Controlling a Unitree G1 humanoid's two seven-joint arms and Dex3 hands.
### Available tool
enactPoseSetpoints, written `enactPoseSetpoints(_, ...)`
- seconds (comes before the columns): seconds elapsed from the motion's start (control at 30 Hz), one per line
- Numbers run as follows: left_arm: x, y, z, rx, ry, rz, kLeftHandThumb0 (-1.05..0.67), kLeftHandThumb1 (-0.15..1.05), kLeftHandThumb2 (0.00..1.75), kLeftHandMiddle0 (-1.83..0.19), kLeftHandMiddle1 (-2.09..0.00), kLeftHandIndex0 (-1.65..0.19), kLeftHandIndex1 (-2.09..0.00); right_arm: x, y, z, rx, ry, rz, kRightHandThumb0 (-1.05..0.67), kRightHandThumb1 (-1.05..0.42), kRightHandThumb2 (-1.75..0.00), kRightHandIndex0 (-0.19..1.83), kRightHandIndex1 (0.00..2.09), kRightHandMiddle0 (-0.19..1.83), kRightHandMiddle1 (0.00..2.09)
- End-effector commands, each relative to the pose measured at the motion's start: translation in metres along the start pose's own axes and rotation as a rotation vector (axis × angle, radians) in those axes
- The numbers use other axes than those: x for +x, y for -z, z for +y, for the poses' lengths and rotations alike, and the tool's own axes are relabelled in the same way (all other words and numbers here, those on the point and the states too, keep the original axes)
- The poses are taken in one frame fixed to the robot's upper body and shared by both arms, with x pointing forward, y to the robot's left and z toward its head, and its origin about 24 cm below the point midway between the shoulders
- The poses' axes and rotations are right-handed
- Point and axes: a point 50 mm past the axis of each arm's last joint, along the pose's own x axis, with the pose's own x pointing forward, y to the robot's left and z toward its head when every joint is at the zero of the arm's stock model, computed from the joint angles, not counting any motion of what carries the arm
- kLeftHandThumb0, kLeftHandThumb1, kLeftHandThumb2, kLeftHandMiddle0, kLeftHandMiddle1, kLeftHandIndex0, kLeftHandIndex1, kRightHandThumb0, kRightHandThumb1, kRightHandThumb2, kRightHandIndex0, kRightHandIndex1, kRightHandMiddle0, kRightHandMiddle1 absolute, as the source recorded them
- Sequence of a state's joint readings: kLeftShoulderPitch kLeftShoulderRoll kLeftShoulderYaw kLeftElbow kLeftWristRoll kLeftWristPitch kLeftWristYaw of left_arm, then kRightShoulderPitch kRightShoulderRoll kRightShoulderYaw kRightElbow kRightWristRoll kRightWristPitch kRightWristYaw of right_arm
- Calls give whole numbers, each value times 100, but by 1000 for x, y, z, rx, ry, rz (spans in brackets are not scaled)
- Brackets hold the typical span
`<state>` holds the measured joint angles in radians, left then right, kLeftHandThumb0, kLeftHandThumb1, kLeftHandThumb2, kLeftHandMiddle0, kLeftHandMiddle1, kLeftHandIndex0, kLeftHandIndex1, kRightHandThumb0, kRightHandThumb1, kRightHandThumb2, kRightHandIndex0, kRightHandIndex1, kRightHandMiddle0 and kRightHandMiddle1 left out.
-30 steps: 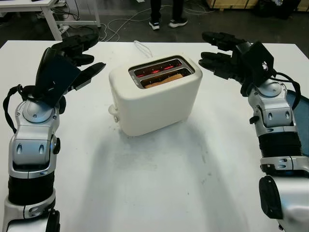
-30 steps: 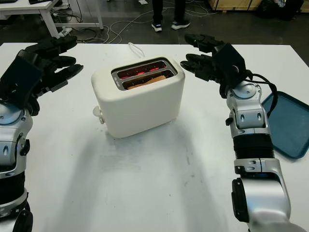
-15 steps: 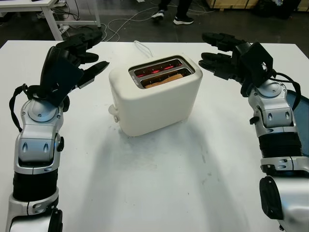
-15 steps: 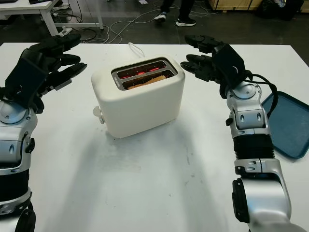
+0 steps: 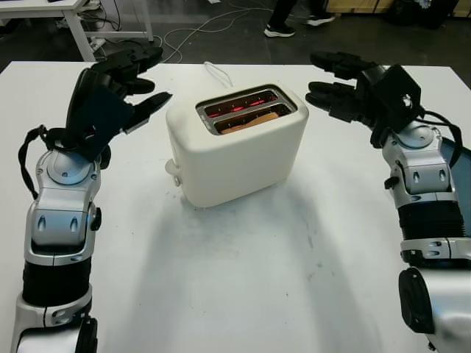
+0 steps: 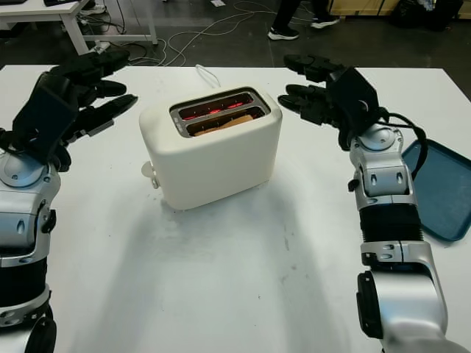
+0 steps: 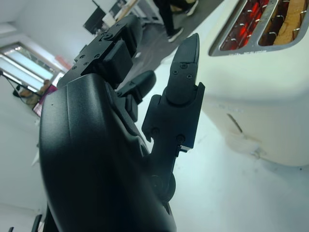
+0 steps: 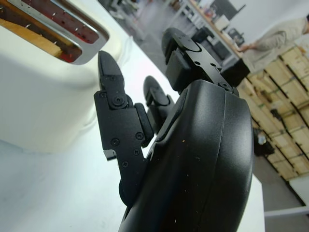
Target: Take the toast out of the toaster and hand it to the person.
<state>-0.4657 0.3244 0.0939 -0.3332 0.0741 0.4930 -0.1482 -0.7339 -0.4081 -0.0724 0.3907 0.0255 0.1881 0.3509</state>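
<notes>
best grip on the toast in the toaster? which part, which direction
Pinch the toast by its top edge, coming straight down from above. It sits low in the near slot of the toaster, just that edge exposed, so no side access. The far slot glows red; keep clear. Left hand and right hand are open, flanking it.

A robotics lab or workshop, not a kitchen.

The white table stands on a dark bare floor with loose cables trailing across it at the far side. A white workbench sits at the far left, and a person's feet in sneakers are on the floor beyond the table. The right wrist view shows stacked wooden pallets and cluttered desks; the left wrist view shows bright windows.
</notes>
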Motion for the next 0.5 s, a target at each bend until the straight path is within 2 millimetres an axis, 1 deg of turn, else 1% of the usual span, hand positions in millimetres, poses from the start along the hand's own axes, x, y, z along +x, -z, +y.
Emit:
enactPoseSetpoints(0.0,3,-6,2,-4,-11,-25,-34,90,7,-17,-100,-61,-3,1,-3,-1,-15,1,-24,-27,-92,-11,56,1,48,1)
enactPoseSetpoints(0.17,3,-5,4,1,-10,-36,-37,89,8,-19,-102,-62,-4,1,-5,-2,-20,-1,-18,-26,-92,-12,54,0,47,0)
enactPoseSetpoints(0.47,3,-5,5,10,-8,-36,-38,89,8,-19,-104,-62,-5,1,-5,-2,-14,-2,-16,-27,-92,-10,54,0,47,0)
